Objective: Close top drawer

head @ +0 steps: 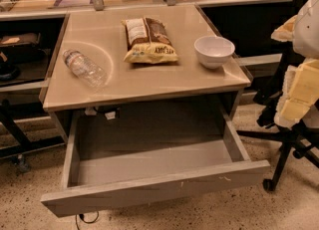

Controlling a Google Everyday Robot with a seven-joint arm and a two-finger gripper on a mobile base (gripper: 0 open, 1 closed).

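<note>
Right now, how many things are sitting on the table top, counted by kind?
Water bottle: 1
Snack bag: 1
White bowl: 1
Total: 3
The claw is at the right edge of the view, off to the side of the open top drawer.

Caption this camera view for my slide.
Wide grey top drawer stands open beneath tan table holding clear plastic bottle, yellow snack bag, white bowl; claw at right edge.

Below the tabletop, top drawer pulled far out. On top: plastic bottle lying on its side, snack bag, white bowl. Tool at the right edge of the frame.
</note>
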